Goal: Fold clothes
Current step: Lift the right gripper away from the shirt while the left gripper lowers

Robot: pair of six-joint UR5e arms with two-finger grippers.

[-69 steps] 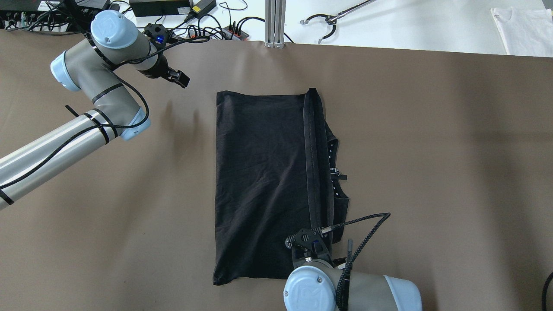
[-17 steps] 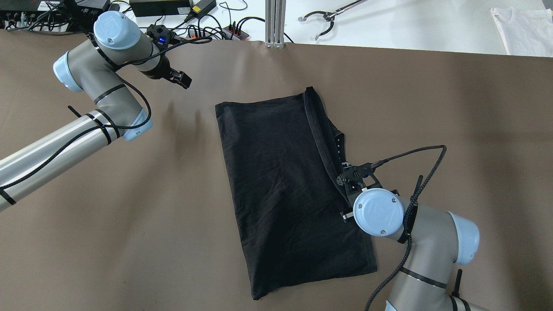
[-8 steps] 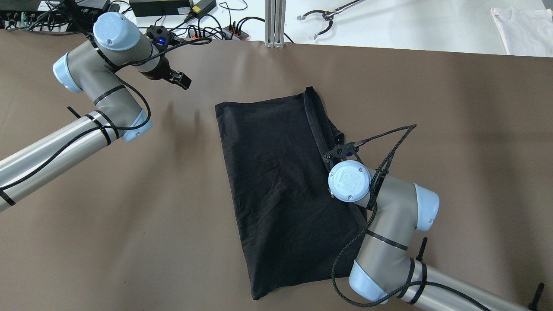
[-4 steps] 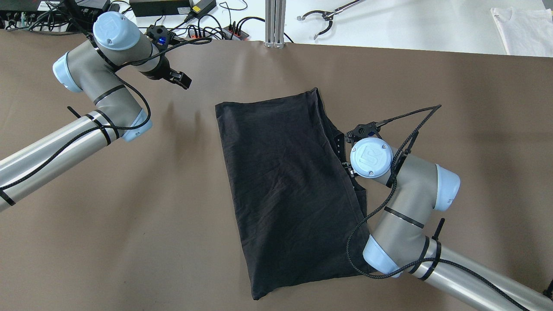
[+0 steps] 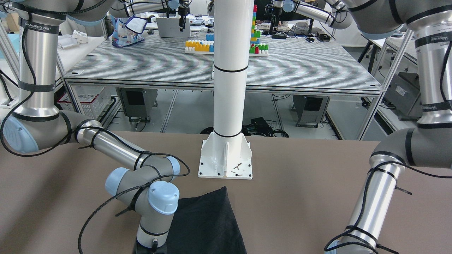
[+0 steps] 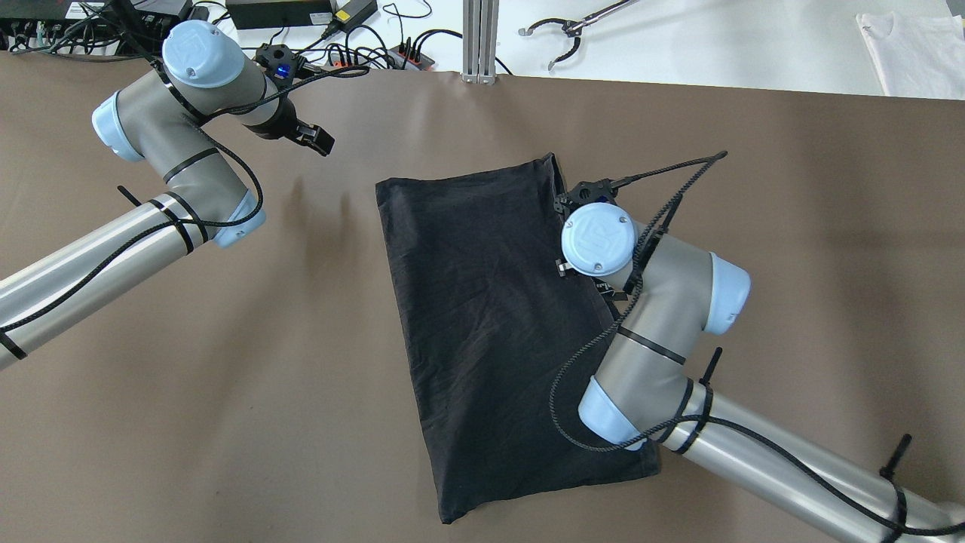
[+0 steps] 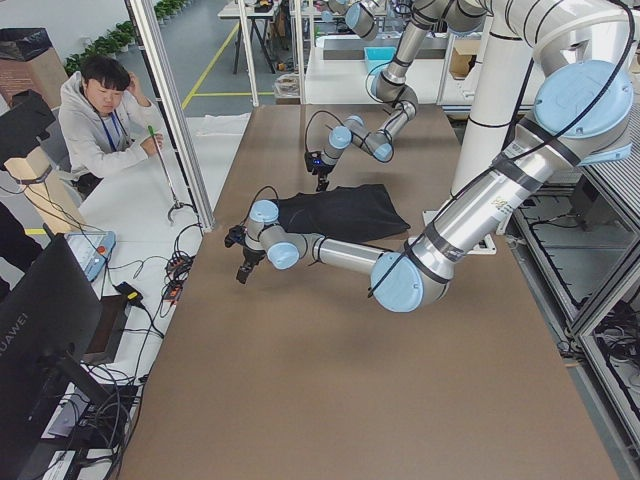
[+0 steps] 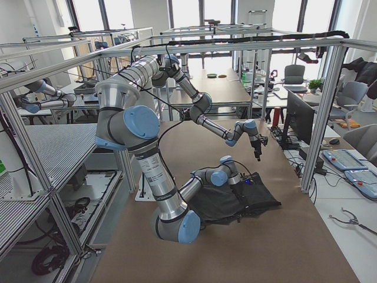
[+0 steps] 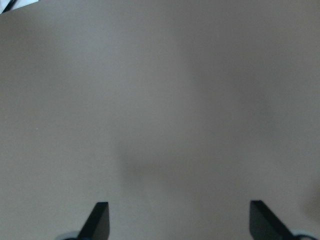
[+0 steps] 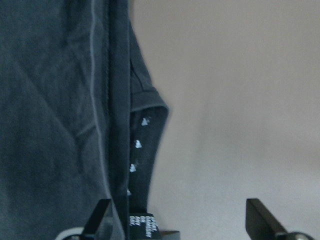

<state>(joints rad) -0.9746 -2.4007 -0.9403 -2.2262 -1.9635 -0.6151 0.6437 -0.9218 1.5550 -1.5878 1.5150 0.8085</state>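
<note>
Bench: brown cloth-covered bench [image 6: 226, 377] is carrying the work. Beyond its far edge a white table is holding cables, a black grabber tool [image 6: 573, 30] and a white folded cloth [image 6: 912, 45].
Garment: black fabric garment [image 6: 482, 302] is lying flat near the middle of the bench. It is folded into a long panel and sitting askew, its near end pointing toward the robot's right.
Loose edge: a stitched hem and a dark inner flap with small white marks [image 10: 137, 145] are poking out past the fold along the panel's right side.
Right end effector [image 10: 177, 215]: is hovering low over that right edge, near the far end. Its jaws are standing wide, one finger over cloth and the other over bare bench, gripping nothing as far as I can see.
Left end effector [image 6: 313, 139]: is hanging well apart from the garment at the far left, jaws spread wide over bare bench and carrying nothing.
Progress: lengthwise folding is looking done, judging by the narrow panel. Crosswise folding is remaining, and the protruding flap and the skew are likely needing tidying first.
</note>
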